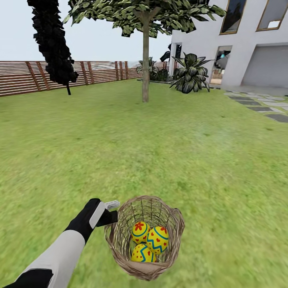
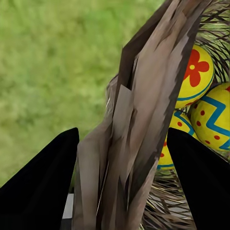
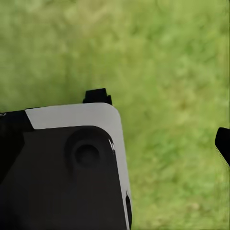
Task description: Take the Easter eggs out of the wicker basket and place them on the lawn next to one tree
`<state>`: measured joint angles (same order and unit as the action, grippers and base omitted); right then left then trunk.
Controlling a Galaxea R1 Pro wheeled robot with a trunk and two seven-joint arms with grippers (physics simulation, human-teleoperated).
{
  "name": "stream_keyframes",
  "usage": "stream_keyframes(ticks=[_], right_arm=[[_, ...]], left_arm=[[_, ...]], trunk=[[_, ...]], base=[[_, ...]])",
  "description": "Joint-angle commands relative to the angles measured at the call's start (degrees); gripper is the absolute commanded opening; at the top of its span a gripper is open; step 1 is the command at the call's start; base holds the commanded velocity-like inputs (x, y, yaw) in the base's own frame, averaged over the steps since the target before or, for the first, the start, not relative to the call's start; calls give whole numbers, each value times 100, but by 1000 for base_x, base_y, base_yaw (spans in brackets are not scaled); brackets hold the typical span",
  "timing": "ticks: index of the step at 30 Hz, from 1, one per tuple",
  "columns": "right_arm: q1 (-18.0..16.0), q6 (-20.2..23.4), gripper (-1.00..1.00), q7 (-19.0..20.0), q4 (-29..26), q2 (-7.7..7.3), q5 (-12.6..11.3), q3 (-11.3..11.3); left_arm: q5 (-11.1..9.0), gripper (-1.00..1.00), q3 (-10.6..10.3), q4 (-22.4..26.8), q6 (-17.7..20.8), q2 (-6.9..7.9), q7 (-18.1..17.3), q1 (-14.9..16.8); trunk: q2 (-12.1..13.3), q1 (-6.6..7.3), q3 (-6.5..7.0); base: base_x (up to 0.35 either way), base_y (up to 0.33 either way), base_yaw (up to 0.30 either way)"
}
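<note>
wicker basket (image 1: 146,272) rim pinched between left jaws; three easter eggs (image 1: 150,241) inside.

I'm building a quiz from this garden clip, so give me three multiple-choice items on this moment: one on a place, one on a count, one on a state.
1. Where is the left gripper?
A. At the wicker basket's rim
B. By the tree trunk
C. Against the fence

2. How many Easter eggs lie in the basket?
A. One
B. Two
C. Three

3. How do the left gripper's fingers stand?
A. Straddling the braided rim, one each side
B. Closed on an egg
C. Flat on the lawn

Answers:
1 A: the head view shows the black gripper at the basket's far-left edge.
2 C: three yellow painted eggs show inside.
3 A: the left wrist view shows the rim running between the two dark fingers, the eggs beyond.
</note>
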<state>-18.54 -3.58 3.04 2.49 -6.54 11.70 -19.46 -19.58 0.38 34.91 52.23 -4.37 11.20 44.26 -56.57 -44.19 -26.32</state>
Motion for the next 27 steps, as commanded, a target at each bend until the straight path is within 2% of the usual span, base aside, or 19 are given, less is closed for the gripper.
stream_keyframes(ticks=[1, 7, 11, 27], right_arm=[[-9, -38, 100, 7, 24, -5, 51, -49], [-9, -38, 100, 9, 25, -5, 51, -49], [-9, -38, 100, 10, 24, -5, 51, -49], [-9, -38, 100, 6, 24, -5, 51, -49]], left_arm=[[-143, -100, 6, 7, 13, -2, 57, 3], [-143, -100, 6, 7, 10, 1, 57, 3], [-143, -100, 4, 7, 15, 89, 49, 3], [-143, -100, -3, 7, 15, 94, 48, 3]], trunk=[[-4, -4, -6], [-4, -4, -6], [-4, -4, -6], [-4, -4, -6]], base=[[327, 0, 0], [327, 0, 0], [327, 0, 0], [327, 0, 0]])
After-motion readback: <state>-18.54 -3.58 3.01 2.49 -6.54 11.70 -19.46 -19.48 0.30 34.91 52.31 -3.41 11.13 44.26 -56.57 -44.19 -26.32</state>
